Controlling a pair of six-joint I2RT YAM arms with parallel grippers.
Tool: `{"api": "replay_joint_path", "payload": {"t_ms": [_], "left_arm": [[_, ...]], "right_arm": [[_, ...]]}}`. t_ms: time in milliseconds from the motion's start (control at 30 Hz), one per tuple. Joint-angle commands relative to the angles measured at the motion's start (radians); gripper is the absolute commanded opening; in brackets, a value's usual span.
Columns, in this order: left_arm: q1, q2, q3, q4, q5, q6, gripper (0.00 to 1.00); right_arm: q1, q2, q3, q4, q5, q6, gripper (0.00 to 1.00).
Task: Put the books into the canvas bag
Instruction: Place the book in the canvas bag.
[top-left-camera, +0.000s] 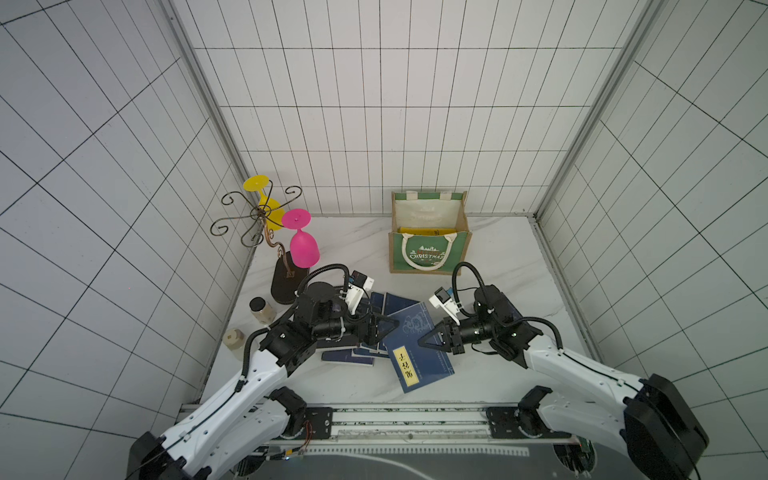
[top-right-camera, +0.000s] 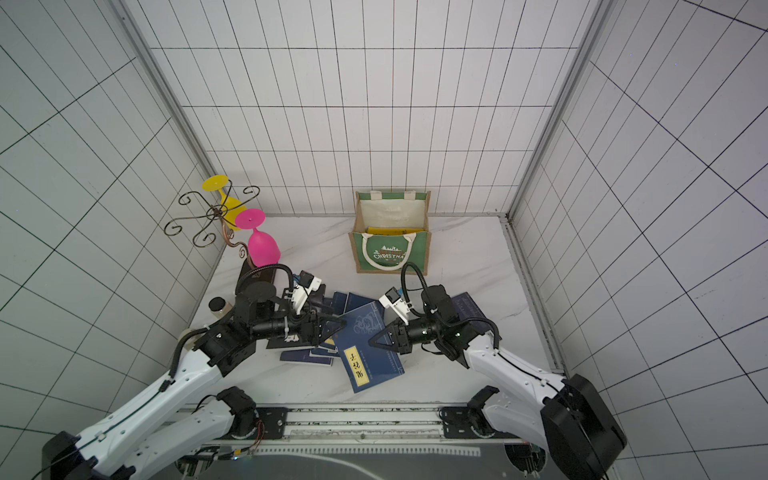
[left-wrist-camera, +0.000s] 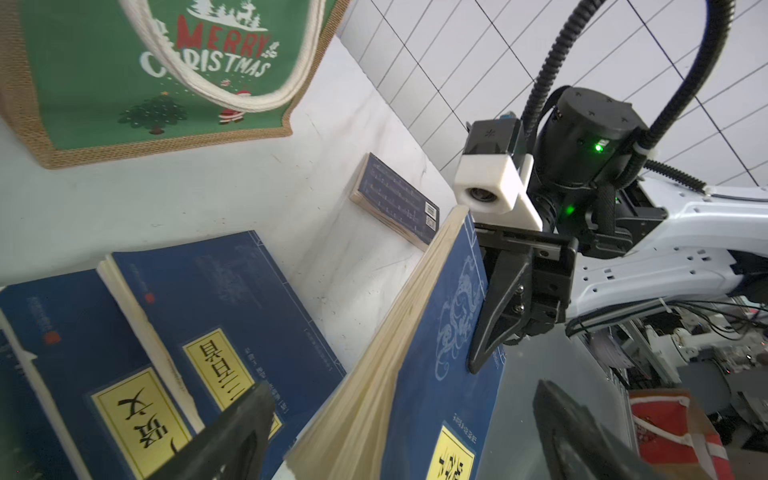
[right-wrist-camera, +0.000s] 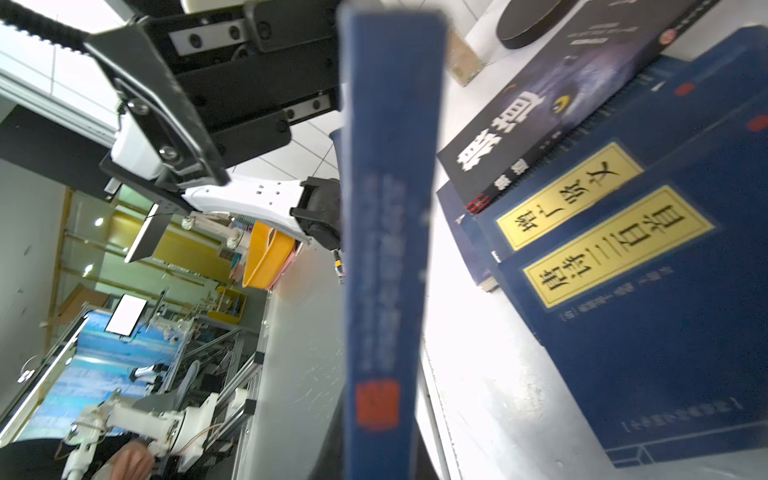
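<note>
Your right tool (top-left-camera: 424, 343) is clamped on the lifted navy book (top-left-camera: 430, 368), near its spine edge. In the left wrist view only one of its fingers (left-wrist-camera: 498, 316) shows on the cover; the other is hidden behind the pages. The book sits tilted, not flat on the table (top-left-camera: 498, 257). Its lower corner is cut off in that view, so I can't tell if it touches down. In the right wrist view the spine fills the middle, too blurred to read.

Your left tool (top-left-camera: 388, 327) is spread wide, fingers (left-wrist-camera: 237, 428) either side of the same book, no contact that I can see.

The other navy books (top-left-camera: 349, 358) lie overlapped just beside it, partly under the left arm, so can't count them. A black book (right-wrist-camera: 519, 137) w/ white characters lies on that pile. A lone navy book (top-right-camera: 467, 305) lies apart, mostly covered by the right arm.

The canvas bag (top-left-camera: 428, 245) stands upright at the back, mouth open. Only a yellow book edge (top-left-camera: 424, 230) shows inside; anything deeper is hidden.
</note>
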Motion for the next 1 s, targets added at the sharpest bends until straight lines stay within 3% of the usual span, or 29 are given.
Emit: {"api": "replay_joint_path", "payload": {"t_ms": [0,100,167,267,333,367,467,567,633,700,833,967], "left_arm": [[0.002,0.007,0.034,0.014,0.138,0.037,0.97],[0.001,0.013,0.042,0.018,0.230,0.055,0.95],[-0.004,0.019,0.046,0.017,0.281,0.065,0.82],[-0.009,0.023,0.054,0.002,0.295,0.081,0.49],[-0.009,0.026,0.055,0.001,0.293,0.084,0.10],[-0.009,0.027,0.058,-0.002,0.284,0.084,0.00],[-0.008,0.033,0.072,-0.023,0.260,0.103,0.00],[0.003,0.027,0.110,-0.041,0.208,0.107,0.00],[0.035,0.005,0.142,-0.021,0.174,0.055,0.00],[0.064,-0.043,0.115,0.119,0.156,-0.068,0.00],[0.102,-0.151,0.023,0.431,0.075,-0.277,0.00],[0.108,-0.164,0.005,0.521,0.049,-0.327,0.00]], "right_arm": [[-0.006,-0.025,0.128,-0.054,-0.123,-0.048,0.00],[-0.007,-0.023,0.144,-0.062,-0.154,-0.055,0.00],[-0.012,-0.022,0.157,-0.067,-0.169,-0.060,0.00],[-0.022,-0.018,0.180,-0.071,-0.185,-0.067,0.00],[-0.033,-0.009,0.192,-0.084,-0.190,-0.073,0.00],[-0.041,-0.007,0.196,-0.087,-0.191,-0.076,0.03],[-0.060,-0.010,0.198,-0.087,-0.191,-0.079,0.15],[-0.068,-0.041,0.182,-0.078,-0.172,-0.078,0.41],[-0.069,-0.088,0.127,-0.004,-0.124,-0.027,0.62],[-0.069,-0.145,0.031,0.158,-0.074,0.071,0.73],[-0.074,-0.234,-0.176,0.538,0.079,0.279,0.82],[-0.074,-0.209,-0.298,0.869,0.205,0.453,0.85]]}}
